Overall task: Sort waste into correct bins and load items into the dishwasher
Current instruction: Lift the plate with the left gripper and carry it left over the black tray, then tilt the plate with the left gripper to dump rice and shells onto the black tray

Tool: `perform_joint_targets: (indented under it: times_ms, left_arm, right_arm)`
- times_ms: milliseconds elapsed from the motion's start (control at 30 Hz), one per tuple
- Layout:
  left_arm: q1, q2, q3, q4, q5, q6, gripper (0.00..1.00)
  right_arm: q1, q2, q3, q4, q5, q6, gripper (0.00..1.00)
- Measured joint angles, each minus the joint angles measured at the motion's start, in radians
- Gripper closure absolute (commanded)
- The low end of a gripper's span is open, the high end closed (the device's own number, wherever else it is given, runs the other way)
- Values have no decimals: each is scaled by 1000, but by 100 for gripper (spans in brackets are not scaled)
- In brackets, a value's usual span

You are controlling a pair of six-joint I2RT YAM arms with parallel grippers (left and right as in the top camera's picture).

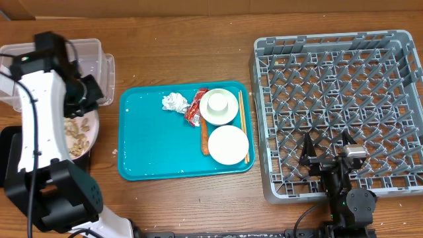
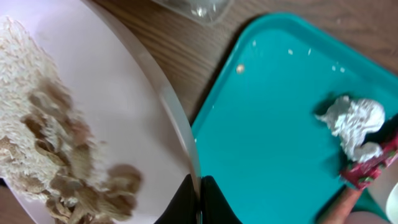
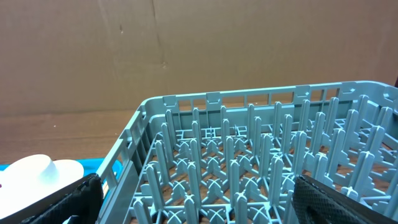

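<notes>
My left gripper (image 2: 199, 200) is shut on the rim of the large white plate (image 2: 130, 106), held at the table's left (image 1: 84, 135). The plate carries rice grains (image 2: 25, 93) and beige scraps (image 2: 68, 180). On the teal tray (image 1: 149, 155) lie the paper ball (image 1: 174, 102), red wrapper (image 1: 195, 109), carrot stick (image 1: 204, 137), white bowl (image 1: 219, 107), small plate (image 1: 228, 144) and chopsticks (image 1: 242, 125). The clear tub (image 1: 92, 49) stands behind the plate. My right gripper (image 1: 327, 158) is open and empty over the front of the grey dish rack (image 1: 344, 86).
A black tray (image 1: 6, 149) shows partly under my left arm at the far left edge. The paper ball (image 2: 356, 124) and wrapper (image 2: 373, 167) also show in the left wrist view. The rack's upright pegs (image 3: 249, 162) fill the right wrist view.
</notes>
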Motion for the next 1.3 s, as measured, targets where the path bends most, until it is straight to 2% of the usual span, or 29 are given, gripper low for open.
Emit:
perform_joint_targets:
  times_ms: [567,1033,1300]
  left_arm:
    - [219,0,0,58,180,26,96]
    - [300,0,-12,106,276,48,96]
    - [391,0,-37,117,401,76,96]
  right_arm:
    - [0,0,0,1,0,0,0]
    - [0,0,0,0,0,0,0]
    - [0,0,0,1,0,0,0]
